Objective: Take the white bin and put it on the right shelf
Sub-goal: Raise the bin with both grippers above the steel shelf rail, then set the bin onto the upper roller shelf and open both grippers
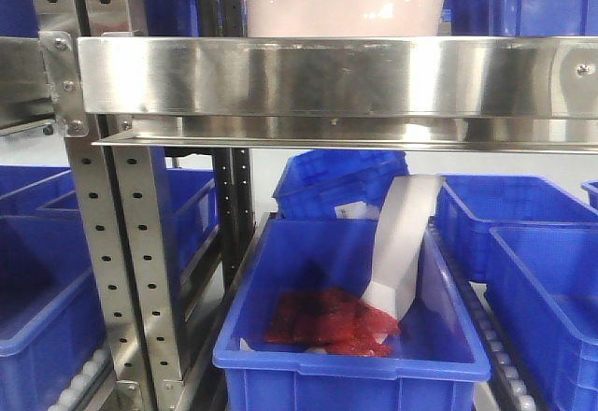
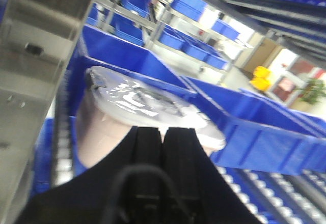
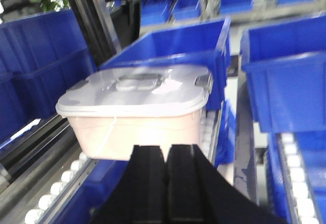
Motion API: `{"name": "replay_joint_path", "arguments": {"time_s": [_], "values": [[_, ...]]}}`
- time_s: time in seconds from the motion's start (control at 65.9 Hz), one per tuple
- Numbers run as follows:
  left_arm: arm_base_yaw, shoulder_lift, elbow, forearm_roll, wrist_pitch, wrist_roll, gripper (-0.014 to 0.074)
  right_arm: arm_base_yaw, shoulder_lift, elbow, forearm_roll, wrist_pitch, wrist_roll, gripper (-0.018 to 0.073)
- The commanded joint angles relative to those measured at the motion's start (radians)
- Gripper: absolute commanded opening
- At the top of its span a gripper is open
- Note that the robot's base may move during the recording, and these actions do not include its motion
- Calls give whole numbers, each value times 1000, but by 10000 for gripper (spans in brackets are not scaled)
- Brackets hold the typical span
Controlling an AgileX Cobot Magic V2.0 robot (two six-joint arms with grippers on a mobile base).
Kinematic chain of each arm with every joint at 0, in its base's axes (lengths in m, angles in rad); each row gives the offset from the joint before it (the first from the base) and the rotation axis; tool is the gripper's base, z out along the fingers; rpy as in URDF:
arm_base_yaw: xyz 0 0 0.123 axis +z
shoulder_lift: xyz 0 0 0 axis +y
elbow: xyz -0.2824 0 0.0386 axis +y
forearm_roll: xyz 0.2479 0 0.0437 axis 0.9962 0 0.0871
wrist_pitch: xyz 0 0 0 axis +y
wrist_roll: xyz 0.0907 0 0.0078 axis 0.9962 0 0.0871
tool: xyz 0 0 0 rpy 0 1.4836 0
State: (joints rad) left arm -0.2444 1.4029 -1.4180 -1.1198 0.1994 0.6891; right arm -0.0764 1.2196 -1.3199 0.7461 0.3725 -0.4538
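The white bin (image 1: 346, 5) stands on the upper shelf just behind its shiny steel front rail (image 1: 327, 75), only its lower pinkish wall showing there. In the left wrist view the white bin (image 2: 137, 102) lies straight ahead, glossy lid up. My left gripper (image 2: 163, 130) is shut, its black fingers pressed together just short of the bin's near wall, holding nothing. In the right wrist view the white bin (image 3: 132, 102) rests on a roller track. My right gripper (image 3: 167, 148) is shut and empty in front of its pinkish side. Neither gripper shows in the front view.
A perforated steel post (image 1: 112, 243) stands at the left. Below the rail, a blue crate (image 1: 346, 369) holds red packets (image 1: 327, 322) and a white strip (image 1: 402, 243). Blue crates (image 3: 285, 86) (image 2: 265, 127) flank the bin. White rollers (image 3: 56, 188) line the track.
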Motion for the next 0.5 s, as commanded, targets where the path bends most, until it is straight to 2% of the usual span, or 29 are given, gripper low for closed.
{"name": "replay_joint_path", "arguments": {"time_s": [0.0,0.106,0.228,0.364,0.485], "values": [[-40,-74,46,35,-136,-8,-117,21,-76,46,-18,-139,19,61],[-65,-136,157,81,-212,3,-117,22,-143,177,-21,-186,18,61],[-66,-229,296,125,-265,3,-117,22,-239,340,-45,-253,17,61],[-66,-358,463,130,-355,60,-117,22,-368,495,-105,-316,-18,61],[-66,-492,604,130,-371,81,-117,22,-484,597,-127,-318,-29,61]]}}
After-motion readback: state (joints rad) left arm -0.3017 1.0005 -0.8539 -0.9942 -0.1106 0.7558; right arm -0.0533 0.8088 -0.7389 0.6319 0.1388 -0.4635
